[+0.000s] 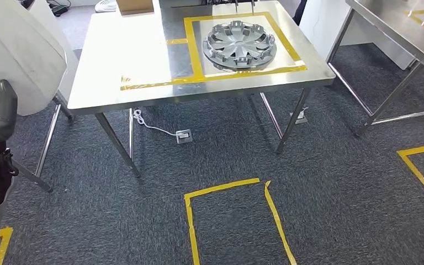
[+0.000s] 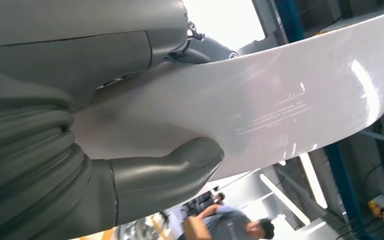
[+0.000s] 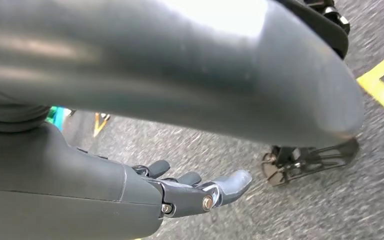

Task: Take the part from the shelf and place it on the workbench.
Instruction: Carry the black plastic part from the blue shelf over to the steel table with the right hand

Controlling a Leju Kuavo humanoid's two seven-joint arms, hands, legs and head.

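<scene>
Held up in the upper left of the head view: white curved panel [image 1: 19, 52], gripped by left hand [image 1: 0, 113], well short of the steel workbench [image 1: 127, 83] ahead. Close up from the left wrist, same white curved panel [image 2: 290, 95] clamped between thick grey thumb [image 2: 180, 170] on one face and the rest of the left hand [image 2: 80, 65] on the other; other fingers hidden, so cannot tell how they lie.

Probably light for its size: thin, glossy, moulded shell. Likely stiff along the curve but prone to flex and swing at the free end. Slick surface, so liable to slide under a one-sided pinch; would scratch or crack if knocked on the table edge. Best taken near an edge, with a second hold further along the span.

Right hand [image 3: 190, 192] hanging over grey carpet, fingers [image 3: 230, 182] apart and lightly curled, holding nothing, free to support the far end.

On the workbench, inside yellow tape square [image 1: 196, 49], a silver wheel cover [image 1: 239, 45]; bare steel to its left looks the roomier spot for setting down.

No brand, label or writing legible anywhere; faint streaks on the gloss only
</scene>
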